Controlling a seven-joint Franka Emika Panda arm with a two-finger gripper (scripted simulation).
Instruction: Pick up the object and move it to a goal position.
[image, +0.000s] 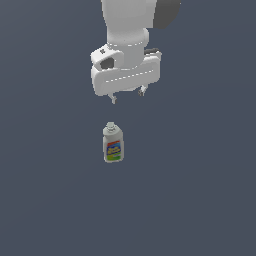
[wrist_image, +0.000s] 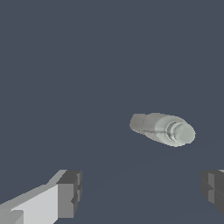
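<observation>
The small white bottle (image: 113, 144) stands upright on the dark grey surface, narrow cap up, its red, blue, yellow and green label facing the exterior camera. My gripper (image: 128, 96) hangs above and slightly behind it, open and empty, with only the short fingertips (image: 114, 99) showing under the white hand. In the wrist view the bottle (wrist_image: 162, 129) is seen from above, cap toward the camera. It lies apart from the gripper (wrist_image: 142, 190), beyond the line between the two spread fingers (wrist_image: 70, 192).
The flat dark grey surface (image: 200, 200) spreads all around the bottle. No other objects, containers or edges show in either view. No goal marker shows.
</observation>
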